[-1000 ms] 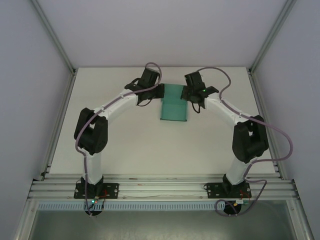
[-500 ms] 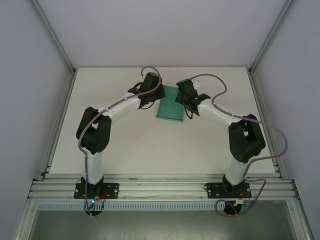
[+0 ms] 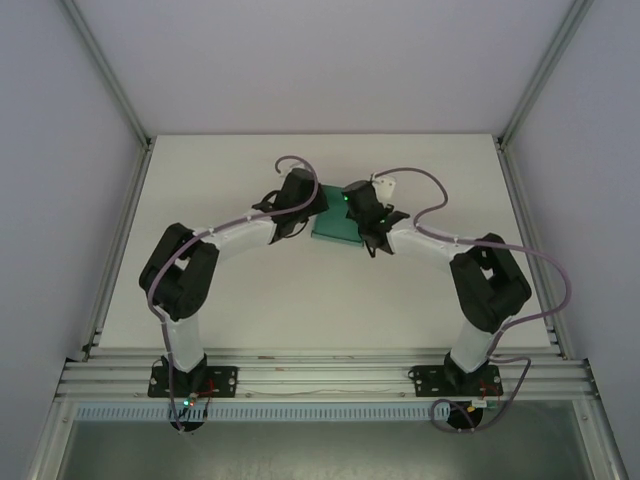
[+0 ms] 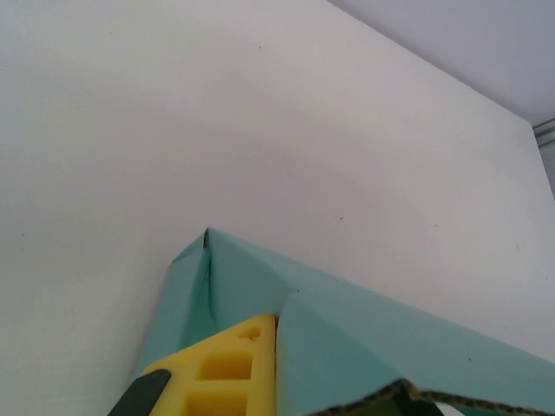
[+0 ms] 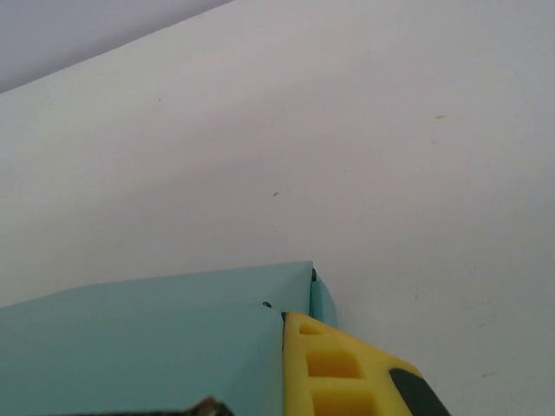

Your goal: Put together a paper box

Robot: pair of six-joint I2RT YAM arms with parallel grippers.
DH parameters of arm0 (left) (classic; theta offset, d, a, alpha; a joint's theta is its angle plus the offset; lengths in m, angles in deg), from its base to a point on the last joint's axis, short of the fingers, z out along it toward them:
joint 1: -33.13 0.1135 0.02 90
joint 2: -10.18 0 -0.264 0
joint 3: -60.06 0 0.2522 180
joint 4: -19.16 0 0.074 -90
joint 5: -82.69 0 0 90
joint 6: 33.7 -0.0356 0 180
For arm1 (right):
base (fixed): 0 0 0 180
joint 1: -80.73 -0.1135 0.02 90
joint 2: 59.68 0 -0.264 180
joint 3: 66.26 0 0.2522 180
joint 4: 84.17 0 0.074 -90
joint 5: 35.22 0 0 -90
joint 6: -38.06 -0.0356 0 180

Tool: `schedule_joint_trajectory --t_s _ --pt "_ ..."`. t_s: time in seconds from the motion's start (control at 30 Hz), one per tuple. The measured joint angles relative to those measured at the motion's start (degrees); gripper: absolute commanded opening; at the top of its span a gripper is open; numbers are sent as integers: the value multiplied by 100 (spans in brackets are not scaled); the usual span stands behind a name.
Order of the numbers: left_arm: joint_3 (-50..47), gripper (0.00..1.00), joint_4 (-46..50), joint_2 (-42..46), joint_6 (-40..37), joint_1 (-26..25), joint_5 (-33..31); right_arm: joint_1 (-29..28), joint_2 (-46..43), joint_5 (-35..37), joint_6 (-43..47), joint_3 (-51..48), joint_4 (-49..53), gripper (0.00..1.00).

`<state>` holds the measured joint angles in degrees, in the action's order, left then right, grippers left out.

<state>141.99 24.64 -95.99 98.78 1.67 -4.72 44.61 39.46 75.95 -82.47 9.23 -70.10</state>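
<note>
Found the paper box [image 3: 332,226] at upper centre of the overhead frame, half masked by both wrists. Saw left gripper [image 3: 318,207] and right gripper [image 3: 350,213] closed, apparently pinching its opposite edges; one yellow finger [image 4: 227,371] each, cropped at bottom, partners hidden behind card.

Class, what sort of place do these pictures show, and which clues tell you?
Probably a robotics lab work cell: a white table enclosed by plain walls and aluminium framing, a left arm and right arm bolted at its near edge, a teal paper box between them.
</note>
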Motion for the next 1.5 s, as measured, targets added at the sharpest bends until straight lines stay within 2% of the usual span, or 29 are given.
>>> schedule_joint_trajectory --t_s 0.2,0.4,0.73,0.87,0.9,0.93,1.27,1.5 --pt "-243 0 -177 9 120 -76 -44 -48 111 48 -431 249 422 0" --pt "-485 0 -400 125 118 -85 -70 -52 138 87 -417 350 476 0" --pt "-1115 0 -809 450 -103 -195 184 -140 -111 94 164 -684 -612 0" --pt "-1246 8 -802 560 -247 -216 306 -186 -339 85 540 -1108 -990 0" --pt "-1300 10 -765 619 -278 -236 315 -199 -380 83 634 -1187 -1054 0" --pt "-1349 17 -695 688 -304 -260 315 -214 -407 81 719 -1246 -1113 0" --pt "-1497 100 758 1801 -710 -417 372 -372 -535 26 1375 -1556 -1458 0" --pt "-1239 100 1845 2398 -719 -282 402 -372 -535 7 1578 -1639 -1624 0"
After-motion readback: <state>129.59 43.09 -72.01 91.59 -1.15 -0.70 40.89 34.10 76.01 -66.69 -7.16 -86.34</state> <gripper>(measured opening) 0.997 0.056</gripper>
